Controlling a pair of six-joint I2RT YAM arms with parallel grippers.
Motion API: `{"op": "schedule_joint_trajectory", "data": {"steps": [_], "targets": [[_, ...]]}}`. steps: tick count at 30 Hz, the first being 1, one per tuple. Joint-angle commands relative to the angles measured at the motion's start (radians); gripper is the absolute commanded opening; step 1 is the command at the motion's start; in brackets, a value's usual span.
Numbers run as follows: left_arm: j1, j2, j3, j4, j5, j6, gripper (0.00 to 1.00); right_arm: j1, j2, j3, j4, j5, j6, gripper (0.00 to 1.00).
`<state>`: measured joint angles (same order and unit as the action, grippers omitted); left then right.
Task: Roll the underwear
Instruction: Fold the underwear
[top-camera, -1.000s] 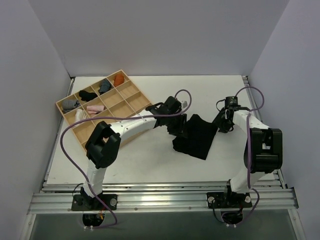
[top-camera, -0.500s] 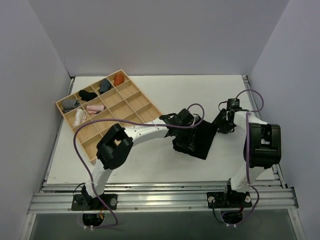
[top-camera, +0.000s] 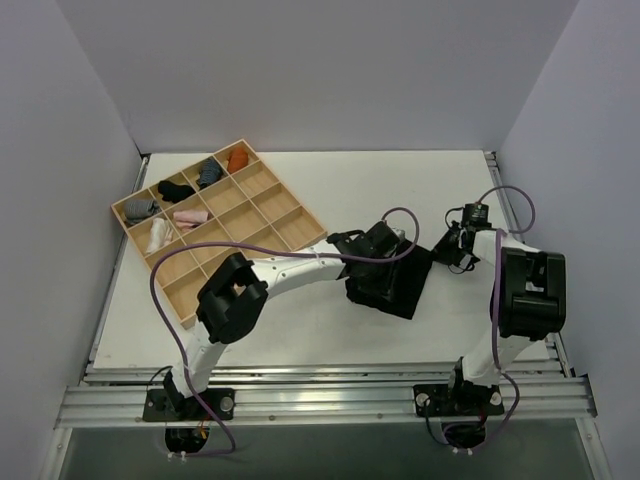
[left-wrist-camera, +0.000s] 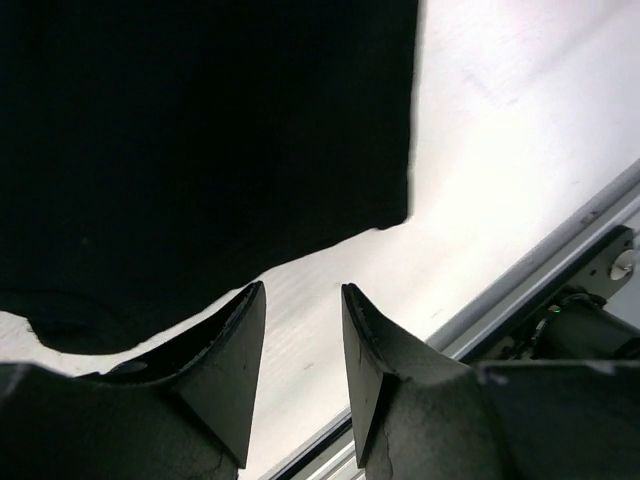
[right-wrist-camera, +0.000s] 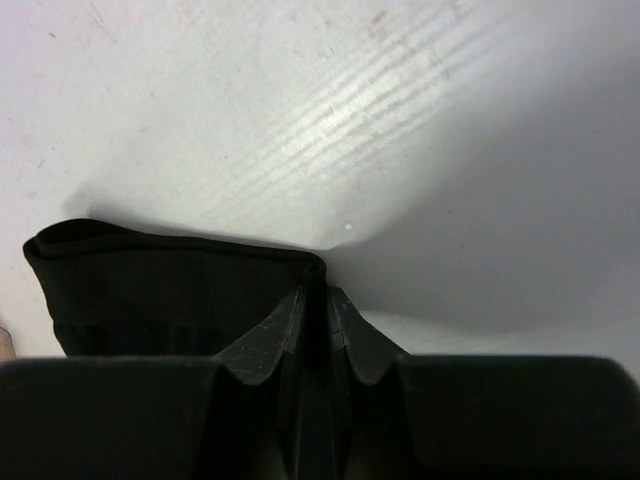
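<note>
Underwear (top-camera: 412, 290) lies flat on table (top-camera: 330, 335), centre-right of top view. Right claw (right-wrist-camera: 315, 290) is pinched shut on its upper-right corner, likely anchoring the cloth so it won't drag. Left claw (left-wrist-camera: 300, 300) hangs over the lower edge with fingers slightly parted and nothing between them, probably lining up to catch the hem and start the roll. Tray (top-camera: 270, 190), upper left, holds rolled bundles (top-camera: 190, 216) in its upper cells: orange, grey, black, pink, white

Top view is evenly lit and sharp. Wrist views: glare streaks the table (right-wrist-camera: 330, 120), soft shadow at right, near fingers (left-wrist-camera: 220, 370) blurred.
</note>
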<state>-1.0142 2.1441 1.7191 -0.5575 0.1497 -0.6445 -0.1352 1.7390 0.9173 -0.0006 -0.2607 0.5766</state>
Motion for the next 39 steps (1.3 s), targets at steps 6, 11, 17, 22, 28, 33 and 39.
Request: {"op": "schedule_joint_trajectory", "data": {"steps": [6, 11, 17, 22, 28, 33, 39], "targets": [[-0.060, 0.045, 0.210, -0.073, -0.114, 0.060, 0.47, -0.006, -0.119, -0.081, -0.145, 0.041, 0.012, 0.00], [-0.090, 0.069, 0.209, -0.050, -0.118, 0.072, 0.50, -0.004, -0.171, -0.083, -0.223, 0.074, 0.019, 0.00], [-0.132, 0.047, 0.120, 0.000, -0.137, 0.097, 0.51, -0.004, -0.220, -0.112, -0.257, 0.081, 0.055, 0.00], [-0.181, -0.013, -0.009, 0.096, -0.183, 0.108, 0.51, -0.004, -0.245, -0.139, -0.257, 0.077, 0.081, 0.00], [-0.208, 0.006, -0.029, 0.077, -0.225, 0.123, 0.52, -0.001, -0.257, -0.156, -0.253, 0.064, 0.100, 0.00], [-0.222, 0.019, -0.042, 0.064, -0.248, 0.120, 0.53, 0.003, -0.274, -0.172, -0.251, 0.071, 0.114, 0.00], [-0.244, 0.063, -0.003, -0.031, -0.343, 0.112, 0.52, 0.009, -0.299, -0.192, -0.245, 0.071, 0.141, 0.00]]}}
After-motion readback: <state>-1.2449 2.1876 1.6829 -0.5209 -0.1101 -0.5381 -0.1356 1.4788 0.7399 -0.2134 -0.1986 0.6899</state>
